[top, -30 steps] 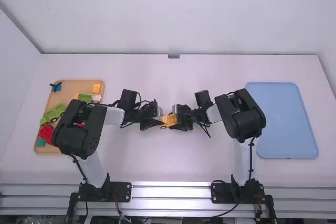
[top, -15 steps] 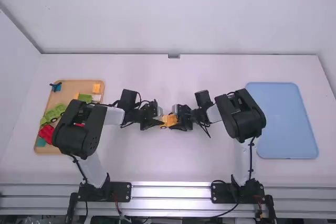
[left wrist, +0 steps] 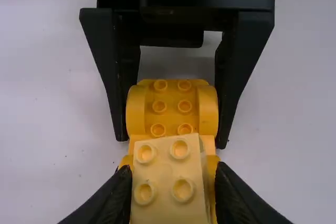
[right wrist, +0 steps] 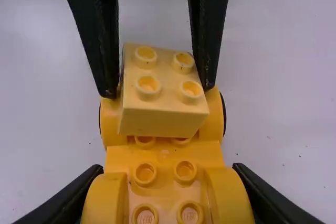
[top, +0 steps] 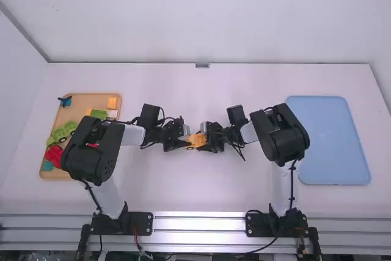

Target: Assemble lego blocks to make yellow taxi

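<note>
1. Although no clear shift is seen since the earlier frames, the pale yellow four-stud block (right wrist: 163, 121) is pinched by the left gripper (left wrist: 174, 170), tilted over the yellow wheeled base (right wrist: 164, 156).
2. The base's other end is clamped by the right gripper (right wrist: 168, 168).
3. Levelling and pressing are probably still needed.

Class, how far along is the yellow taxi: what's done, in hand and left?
Done: the wheeled yellow car base is out, held by the right gripper. In hand: the left gripper holds a pale yellow block, tilted over the base's studs. Left: probably straightening that block and pressing it down. An orange-yellow block lies on the tan tray; whether the taxi needs it, I can't tell.
</note>
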`<state>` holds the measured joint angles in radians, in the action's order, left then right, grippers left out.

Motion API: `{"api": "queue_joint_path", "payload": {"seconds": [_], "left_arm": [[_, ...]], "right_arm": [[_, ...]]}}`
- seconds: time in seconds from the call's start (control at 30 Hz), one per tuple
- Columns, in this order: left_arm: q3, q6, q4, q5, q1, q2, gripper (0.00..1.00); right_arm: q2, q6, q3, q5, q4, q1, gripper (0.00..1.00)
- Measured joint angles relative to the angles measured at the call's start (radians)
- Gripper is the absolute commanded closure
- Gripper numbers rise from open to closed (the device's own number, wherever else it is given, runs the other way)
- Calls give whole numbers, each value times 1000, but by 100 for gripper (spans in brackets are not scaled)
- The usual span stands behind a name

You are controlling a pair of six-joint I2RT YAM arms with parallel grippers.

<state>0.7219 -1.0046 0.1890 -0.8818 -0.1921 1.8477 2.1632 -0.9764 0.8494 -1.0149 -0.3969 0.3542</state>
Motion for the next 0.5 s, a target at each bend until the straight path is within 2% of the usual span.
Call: {"api": "queue_joint_path", "payload": {"seconds": [0.1, 0.2, 0.23, 0.5], "left_arm": [[1, 1, 6, -11, 0, 0, 75], [6, 1, 8, -14, -2, 0, 90], [6, -2, 6, -7, -2, 0, 92], [6, -17, 3, 3, -3, 0, 95]], "right_arm": [[0, 1, 0, 1, 0, 0, 42], [0, 1, 0, 0, 1, 0, 42], [0, 1, 0, 0, 1, 0, 42], [0, 3, 0, 1, 0, 0, 42]]}}
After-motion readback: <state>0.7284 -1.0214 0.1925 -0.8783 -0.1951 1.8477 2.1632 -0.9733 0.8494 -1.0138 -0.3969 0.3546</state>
